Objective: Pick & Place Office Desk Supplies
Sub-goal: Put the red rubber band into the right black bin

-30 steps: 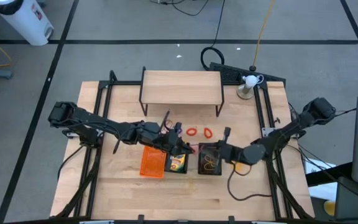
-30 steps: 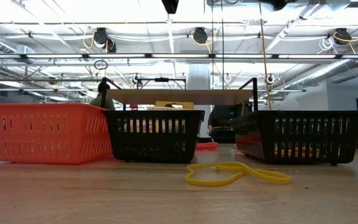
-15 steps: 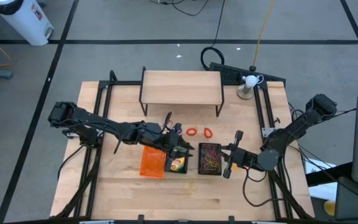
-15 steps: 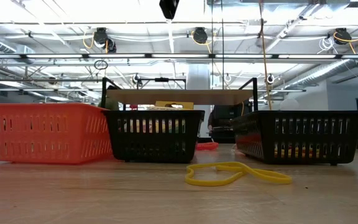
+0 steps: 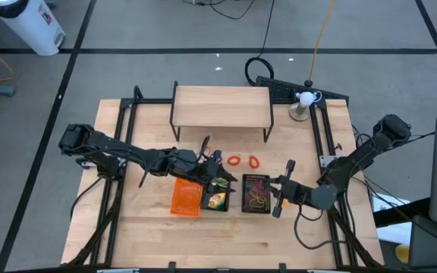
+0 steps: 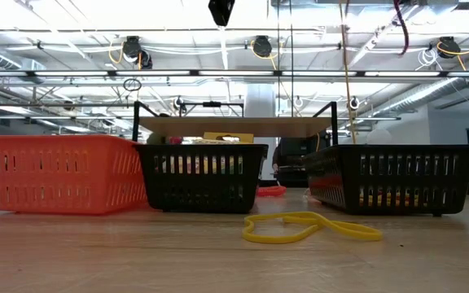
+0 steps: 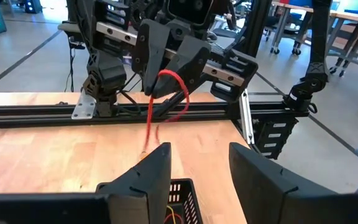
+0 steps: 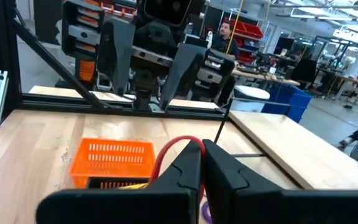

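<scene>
Currently: yellow band (image 6: 308,227) loose on table, nearest | middle black tray (image 5: 217,196) holds crayon box; left gripper (image 5: 220,180) spread above it | right gripper (image 5: 278,199) pinching red band (image 8: 174,149) (undelivered) | two red loops (image 5: 243,161) beyond, unsorted

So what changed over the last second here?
The right gripper drew back from over the right black tray toward the table's right side, shut on a red rubber band. The left gripper, over the middle black tray, opened; what it let go cannot be seen. The orange tray, the two loops and the yellow band stayed put.
</scene>
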`<state>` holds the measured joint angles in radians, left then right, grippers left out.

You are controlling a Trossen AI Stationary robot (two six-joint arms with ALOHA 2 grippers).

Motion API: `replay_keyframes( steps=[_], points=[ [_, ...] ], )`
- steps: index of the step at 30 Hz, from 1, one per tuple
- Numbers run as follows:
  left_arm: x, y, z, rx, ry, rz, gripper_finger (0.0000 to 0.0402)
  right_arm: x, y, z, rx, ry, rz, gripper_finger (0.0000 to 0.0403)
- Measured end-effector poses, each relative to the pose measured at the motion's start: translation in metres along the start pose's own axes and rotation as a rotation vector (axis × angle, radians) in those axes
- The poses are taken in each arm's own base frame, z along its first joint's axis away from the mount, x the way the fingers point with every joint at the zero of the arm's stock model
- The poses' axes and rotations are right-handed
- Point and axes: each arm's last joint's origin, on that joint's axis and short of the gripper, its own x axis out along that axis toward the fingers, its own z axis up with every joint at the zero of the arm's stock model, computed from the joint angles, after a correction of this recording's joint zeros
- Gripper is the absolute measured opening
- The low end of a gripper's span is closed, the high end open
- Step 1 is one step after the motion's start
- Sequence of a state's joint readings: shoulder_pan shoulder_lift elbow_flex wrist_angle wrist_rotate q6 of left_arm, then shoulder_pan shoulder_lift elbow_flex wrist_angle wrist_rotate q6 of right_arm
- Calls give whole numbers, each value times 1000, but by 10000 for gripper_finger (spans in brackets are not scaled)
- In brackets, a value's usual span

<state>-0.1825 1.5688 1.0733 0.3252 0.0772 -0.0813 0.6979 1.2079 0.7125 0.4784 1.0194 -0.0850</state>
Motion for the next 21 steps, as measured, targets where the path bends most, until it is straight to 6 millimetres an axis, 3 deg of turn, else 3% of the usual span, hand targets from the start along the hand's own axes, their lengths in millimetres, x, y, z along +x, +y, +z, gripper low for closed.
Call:
replay_keyframes(
  steps=[12,21],
  points=[
    [0,2,-1,-3,6,5,164,0,1,-12,37,77,11,59],
    [0,2,-1,-3,8,6,163,8,0,-17,114,131,176,119]
  ],
)
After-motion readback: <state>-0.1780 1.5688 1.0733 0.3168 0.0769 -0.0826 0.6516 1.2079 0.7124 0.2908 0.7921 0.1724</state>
